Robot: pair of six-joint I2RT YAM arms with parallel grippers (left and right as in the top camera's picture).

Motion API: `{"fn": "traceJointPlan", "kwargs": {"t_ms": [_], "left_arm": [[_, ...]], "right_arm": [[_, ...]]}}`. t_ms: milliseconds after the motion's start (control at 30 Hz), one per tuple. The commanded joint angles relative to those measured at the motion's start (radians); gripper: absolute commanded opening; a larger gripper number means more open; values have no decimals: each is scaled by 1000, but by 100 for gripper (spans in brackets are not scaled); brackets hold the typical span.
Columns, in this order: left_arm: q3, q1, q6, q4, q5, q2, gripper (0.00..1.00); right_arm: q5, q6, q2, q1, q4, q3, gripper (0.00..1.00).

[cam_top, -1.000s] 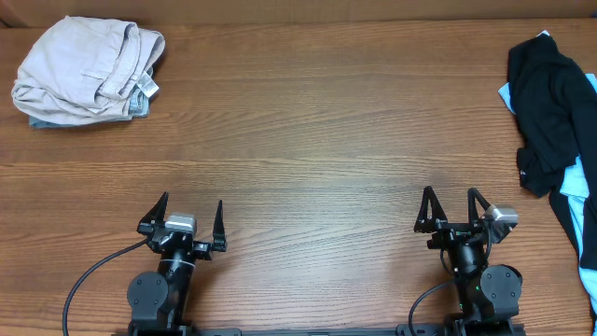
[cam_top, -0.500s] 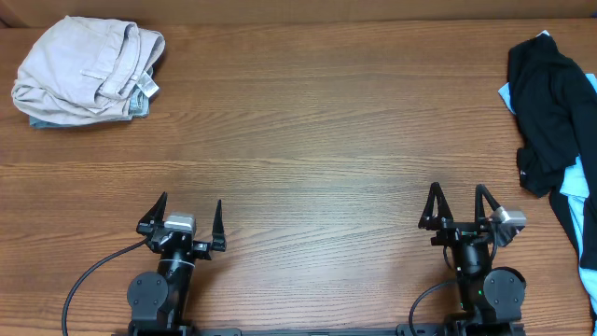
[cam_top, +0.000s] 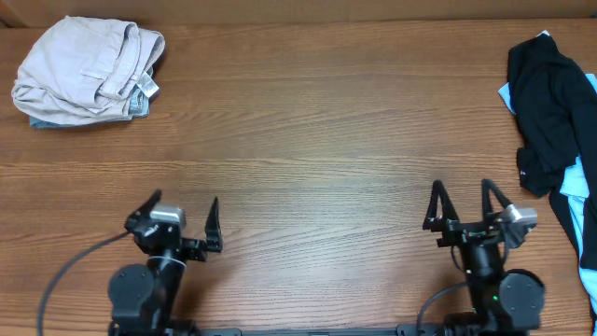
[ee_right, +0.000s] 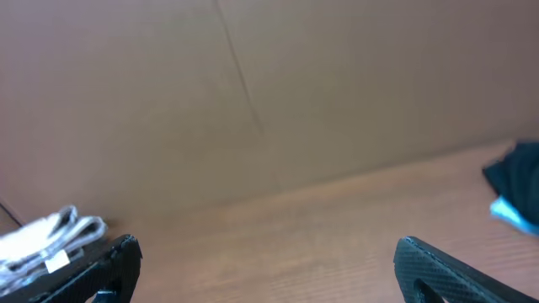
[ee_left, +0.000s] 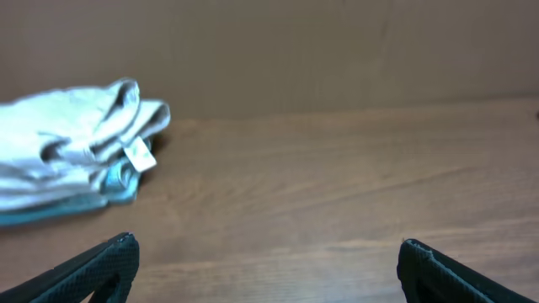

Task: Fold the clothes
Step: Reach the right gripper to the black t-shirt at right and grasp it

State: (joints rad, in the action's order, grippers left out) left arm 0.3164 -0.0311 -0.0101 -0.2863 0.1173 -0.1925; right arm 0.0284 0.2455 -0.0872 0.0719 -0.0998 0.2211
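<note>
A folded beige garment [cam_top: 86, 68] lies on a light blue one at the table's far left corner; it also shows in the left wrist view [ee_left: 72, 143] and at the left edge of the right wrist view [ee_right: 46, 240]. A rumpled black garment [cam_top: 552, 107] lies over light blue cloth [cam_top: 574, 187] at the far right edge; it also shows in the right wrist view [ee_right: 515, 185]. My left gripper [cam_top: 182, 217] is open and empty near the front left. My right gripper [cam_top: 462, 201] is open and empty near the front right. Both are far from the clothes.
The wooden table [cam_top: 317, 140] stretches between the two piles. A brown wall [ee_right: 253, 84] stands behind the table's far edge.
The left arm has shifted a little to the left and turned. The right arm has moved slightly right and up. Both grippers stay open.
</note>
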Motion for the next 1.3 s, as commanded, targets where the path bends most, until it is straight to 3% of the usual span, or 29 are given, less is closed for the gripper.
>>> {"fn": "traceJointPlan", "kwargs": {"t_ms": [0,233,400,567,800,867,933,1100,1267], "left_arm": [[150,6,-20,-6,15,-123,100],[524,6,-19,-237,14,-430,100],[842,6,-12,-533,14,-690,100],[983,6,-12,-651,13,-851,100],[987,6,-13,-644,-13,-1026,100],[987,6,-13,-644,-11,-1081,100],[987,6,-12,-634,-13,-1133,100],[987,6,-13,-594,0,-1226,100],[987,5,-13,-565,38,-1262,100]], "right_arm": [[19,-65,-90,-4,-42,156,100],[16,-177,-398,-5,-290,541,100],[4,-195,-761,-5,-634,960,100],[124,-193,-1027,-5,-782,1235,100],[177,-192,-1229,-10,-750,1277,100],[90,-104,-1277,-40,-743,1277,100],[14,-8,-1327,-105,-744,1277,100],[8,57,-1464,-312,-743,1277,89],[10,75,-1607,-496,-741,1277,88]]}}
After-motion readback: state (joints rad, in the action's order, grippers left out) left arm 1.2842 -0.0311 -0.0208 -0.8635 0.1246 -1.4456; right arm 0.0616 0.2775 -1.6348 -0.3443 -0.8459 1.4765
